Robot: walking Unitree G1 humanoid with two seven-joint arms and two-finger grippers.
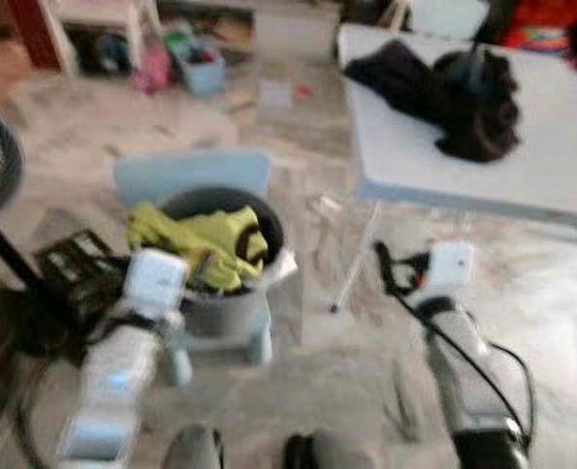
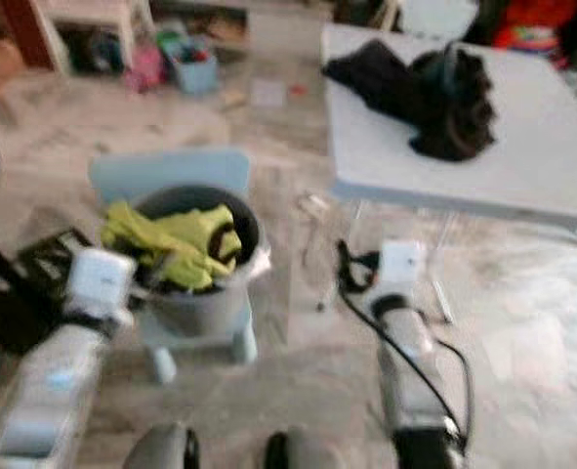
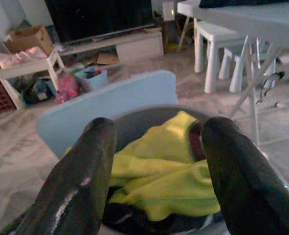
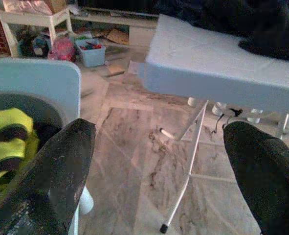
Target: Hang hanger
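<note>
**Grippers released beside the clothes bucket**

Left gripper (image 3: 156,171), fingers spread and empty, hovers just above a grey bucket (image 1: 231,318) holding yellow-green clothing (image 1: 195,239) on a pale blue chair (image 1: 192,174). Right gripper (image 4: 159,166), also spread, hangs over the floor near the white worktop (image 1: 561,166) carrying dark clothes (image 1: 444,93). No hanger can be made out.

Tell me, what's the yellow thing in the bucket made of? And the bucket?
The yellow thing looks like soft cloth, probably a knit garment: it lies crumpled in folds, with a dull surface and darker trim. The bucket seems to be smooth grey plastic, judging by its even rounded wall, though metal can't be ruled out.
</note>
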